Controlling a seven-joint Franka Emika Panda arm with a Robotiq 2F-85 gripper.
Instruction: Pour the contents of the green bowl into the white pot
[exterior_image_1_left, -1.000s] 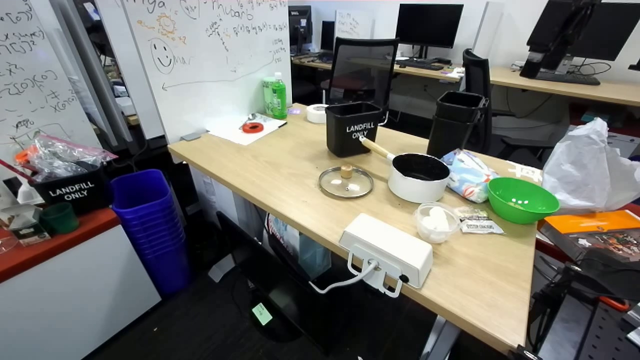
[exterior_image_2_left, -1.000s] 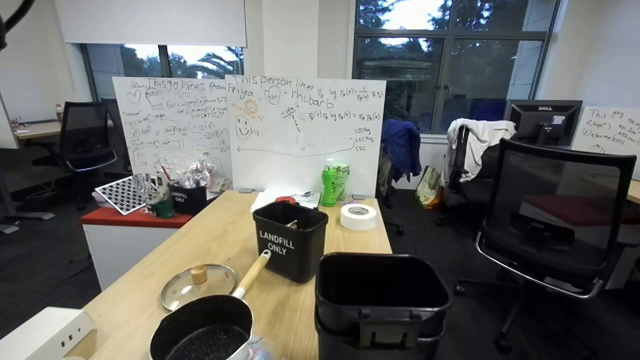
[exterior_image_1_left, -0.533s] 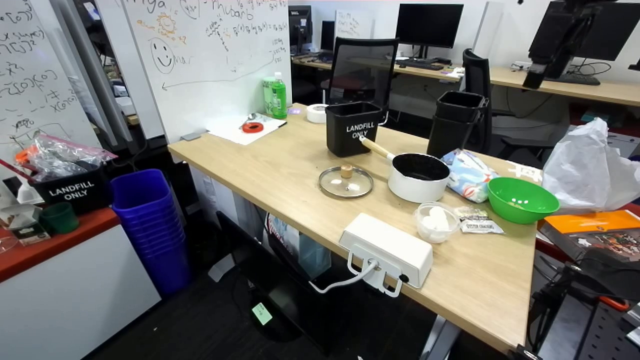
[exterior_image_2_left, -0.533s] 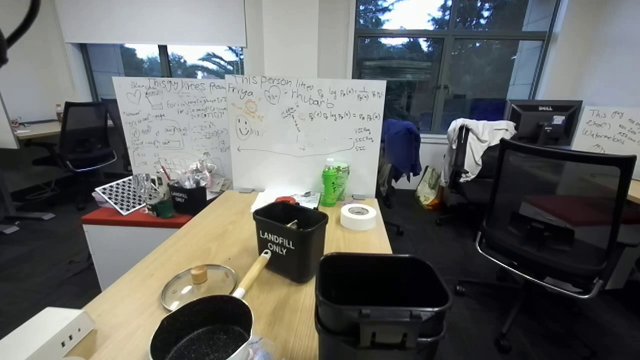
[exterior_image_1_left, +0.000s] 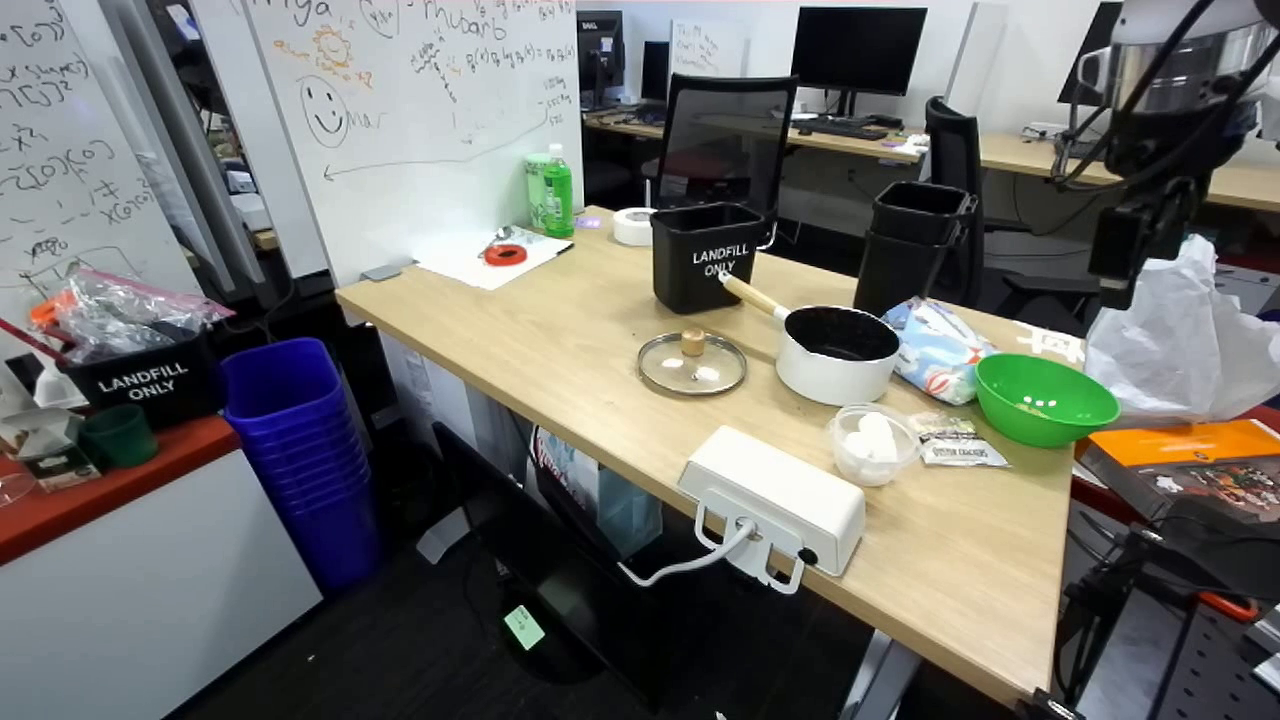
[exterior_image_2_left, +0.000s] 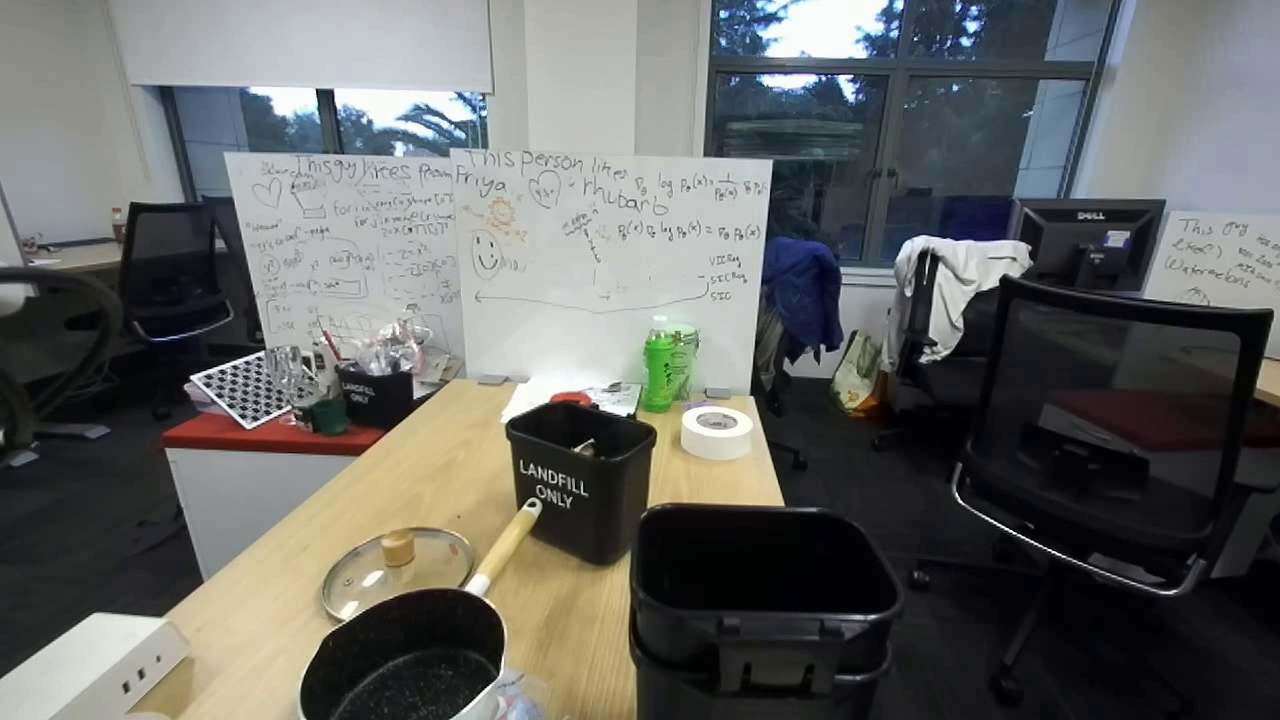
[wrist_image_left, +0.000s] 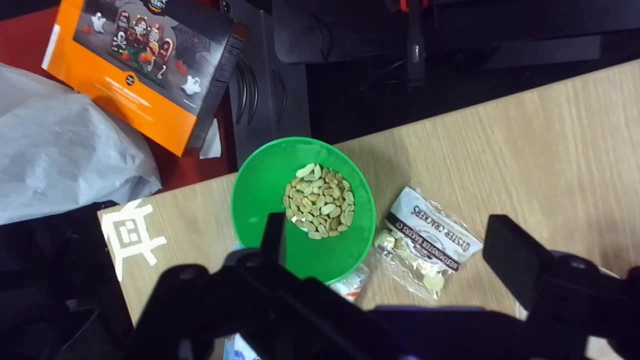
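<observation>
The green bowl stands upright at the table's end in an exterior view. In the wrist view the green bowl holds a layer of peanuts. The white pot, with a dark interior and wooden handle, stands farther along the table; that interior, as far as seen in an exterior view, looks empty. My gripper is open with nothing between its fingers. One fingertip overlaps the bowl in the wrist view; the other lies past the cracker packet. In an exterior view the gripper hangs above the bowl, apart from it.
An oyster cracker packet lies beside the bowl. A clear tub, a patterned bag, a glass lid and a power strip surround the pot. Black bins stand behind. A white plastic bag and orange box flank the bowl.
The arm and gripper have come down from the top right of an exterior view, now lower and nearer the bowl. The bowl, pot and other table items have not moved.
</observation>
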